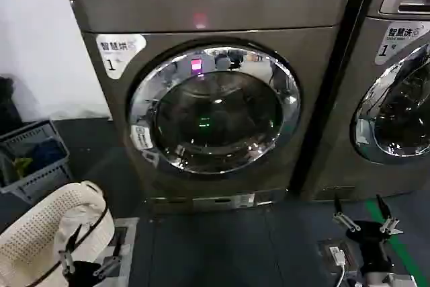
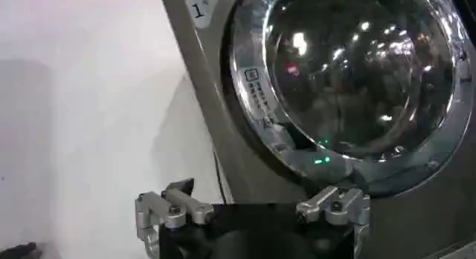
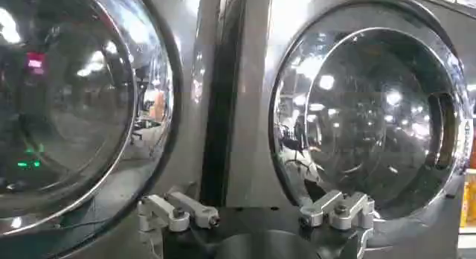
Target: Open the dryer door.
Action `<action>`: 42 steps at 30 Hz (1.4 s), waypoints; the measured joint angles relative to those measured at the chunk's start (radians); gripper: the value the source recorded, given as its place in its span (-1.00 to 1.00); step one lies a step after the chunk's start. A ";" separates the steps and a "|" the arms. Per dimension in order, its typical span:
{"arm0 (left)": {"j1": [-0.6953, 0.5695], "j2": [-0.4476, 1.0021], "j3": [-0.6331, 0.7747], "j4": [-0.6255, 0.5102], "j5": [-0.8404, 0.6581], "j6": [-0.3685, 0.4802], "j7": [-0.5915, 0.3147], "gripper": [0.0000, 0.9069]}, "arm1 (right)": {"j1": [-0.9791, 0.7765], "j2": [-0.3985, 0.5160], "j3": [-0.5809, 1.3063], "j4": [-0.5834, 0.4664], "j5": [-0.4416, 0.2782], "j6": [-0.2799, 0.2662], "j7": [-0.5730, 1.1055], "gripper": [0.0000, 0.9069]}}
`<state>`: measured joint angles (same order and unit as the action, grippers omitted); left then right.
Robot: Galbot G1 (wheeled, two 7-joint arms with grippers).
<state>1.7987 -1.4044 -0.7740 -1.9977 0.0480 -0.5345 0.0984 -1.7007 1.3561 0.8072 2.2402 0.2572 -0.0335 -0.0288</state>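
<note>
The bronze-grey dryer (image 1: 222,5) stands before me, with a white "1" sticker (image 1: 119,50) and a small pink light (image 1: 199,19). Its round dryer door (image 1: 213,109), a chrome rim around dark glass, sits flush against the front. The same dryer door (image 2: 357,67) looms close in the left wrist view and takes the near side (image 3: 59,97) of the right wrist view. My left gripper (image 1: 93,250) (image 2: 253,208) hangs low at the lower left, open and holding nothing. Low at the right, my right gripper (image 1: 359,210) (image 3: 256,212) is open too, well short of the door.
A second, LG-labelled machine (image 1: 396,5) with its own chrome door (image 3: 372,112) stands right beside the dryer. A grey crate (image 1: 33,156) and a white mesh basket (image 1: 47,230) sit on the floor at the left. A green line (image 1: 396,247) marks the dark floor.
</note>
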 joint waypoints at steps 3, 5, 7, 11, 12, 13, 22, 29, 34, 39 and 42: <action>0.003 0.000 0.000 -0.007 0.000 0.002 0.000 1.00 | 0.025 -0.049 -0.020 -0.008 0.047 -0.010 0.002 1.00; 0.006 -0.001 0.000 -0.012 0.000 0.003 0.000 1.00 | 0.045 -0.081 -0.034 -0.013 0.067 -0.022 0.004 1.00; 0.010 -0.003 0.000 -0.017 0.001 0.003 0.001 1.00 | 0.069 -0.114 -0.054 -0.023 0.074 -0.025 0.005 1.00; 0.010 -0.007 0.001 -0.022 0.003 0.006 0.002 1.00 | 0.136 -0.182 -0.114 -0.047 0.082 -0.025 0.004 1.00; 0.010 -0.007 0.001 -0.023 0.003 0.007 0.002 1.00 | 0.154 -0.198 -0.132 -0.054 0.086 -0.025 0.004 1.00; 0.011 -0.008 0.001 -0.026 0.003 0.009 0.002 1.00 | 0.172 -0.212 -0.150 -0.060 0.090 -0.025 0.002 1.00; 0.027 -0.008 -0.001 -0.052 0.004 0.020 0.003 1.00 | 0.318 -0.336 -0.309 -0.119 0.136 0.045 -0.067 1.00; 0.040 -0.019 -0.001 -0.064 0.012 0.019 0.003 1.00 | 0.431 -0.432 -0.421 -0.170 0.218 0.055 -0.145 1.00; 0.042 -0.025 -0.001 -0.065 0.016 0.019 0.003 1.00 | 0.524 -0.486 -0.495 -0.212 0.288 0.076 -0.219 1.00; 0.043 -0.032 -0.001 -0.073 0.022 0.020 0.003 1.00 | 0.625 -0.513 -0.560 -0.255 0.336 0.094 -0.281 1.00; 0.044 -0.038 -0.001 -0.075 0.027 0.021 0.003 1.00 | 0.689 -0.520 -0.603 -0.284 0.360 0.118 -0.317 1.00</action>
<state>1.8429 -1.4420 -0.7750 -2.0725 0.0745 -0.5138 0.1015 -1.0122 0.8362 0.2046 1.9560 0.6169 0.0845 -0.3455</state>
